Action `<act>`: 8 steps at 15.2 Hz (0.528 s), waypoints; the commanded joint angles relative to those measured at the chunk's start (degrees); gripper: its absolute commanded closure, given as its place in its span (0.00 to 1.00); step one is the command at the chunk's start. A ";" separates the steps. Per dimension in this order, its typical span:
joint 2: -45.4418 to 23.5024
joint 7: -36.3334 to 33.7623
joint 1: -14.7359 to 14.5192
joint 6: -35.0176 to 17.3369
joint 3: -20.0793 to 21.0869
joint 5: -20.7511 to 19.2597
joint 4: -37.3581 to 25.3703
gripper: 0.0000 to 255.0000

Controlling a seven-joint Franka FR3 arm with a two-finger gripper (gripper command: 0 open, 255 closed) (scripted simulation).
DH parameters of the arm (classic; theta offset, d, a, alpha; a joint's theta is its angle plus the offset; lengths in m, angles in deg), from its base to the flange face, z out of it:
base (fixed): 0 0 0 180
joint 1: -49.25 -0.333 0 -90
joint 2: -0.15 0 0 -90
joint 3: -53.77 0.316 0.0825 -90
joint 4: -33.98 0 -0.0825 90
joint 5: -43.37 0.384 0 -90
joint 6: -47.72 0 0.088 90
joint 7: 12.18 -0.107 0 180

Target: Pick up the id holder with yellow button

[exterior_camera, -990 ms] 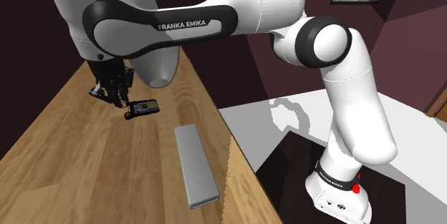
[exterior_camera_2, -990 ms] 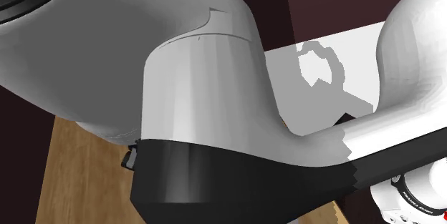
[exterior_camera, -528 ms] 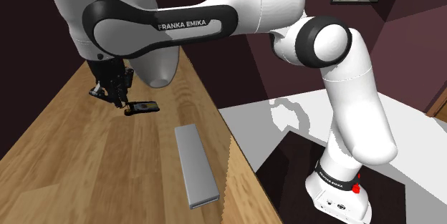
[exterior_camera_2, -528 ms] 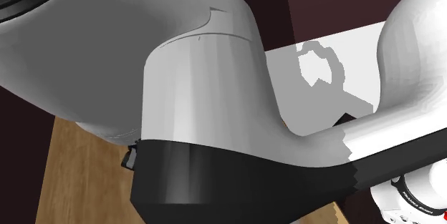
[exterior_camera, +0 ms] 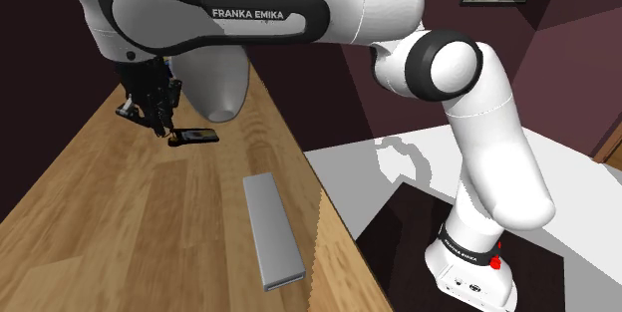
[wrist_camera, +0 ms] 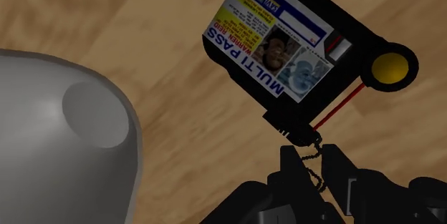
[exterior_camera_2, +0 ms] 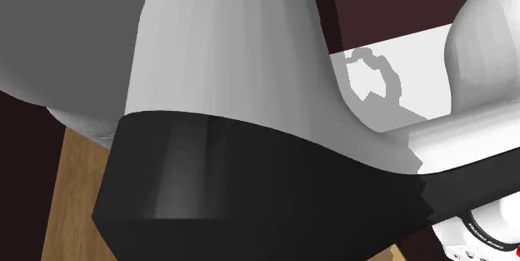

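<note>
The light wooden bench [exterior_camera: 120, 240] carries a flat grey rectangular bar [exterior_camera: 271, 230]. The black tool [wrist_camera: 312, 159] is clamped on the cord end of the black id holder with a printed card and yellow button [wrist_camera: 286, 44]. The holder dangles beside the rounded arm link, seemingly clear of the bench. The grasp looks made, and only a fuller lift is left.

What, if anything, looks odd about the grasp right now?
The gripper clasps the id holder only by the small chain at its end, so the card body juts out tilted beyond the fingers, not between them. The grey bar on the wooden table lies flat; nothing else stands out.
</note>
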 commanded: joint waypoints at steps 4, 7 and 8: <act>-2.87 1.60 -2.45 5.76 -0.55 -0.99 -9.01 1.00; -6.61 3.24 -5.24 10.71 -1.42 -2.23 -18.24 1.00; -6.94 3.39 -5.49 11.07 -1.55 -2.30 -18.99 1.00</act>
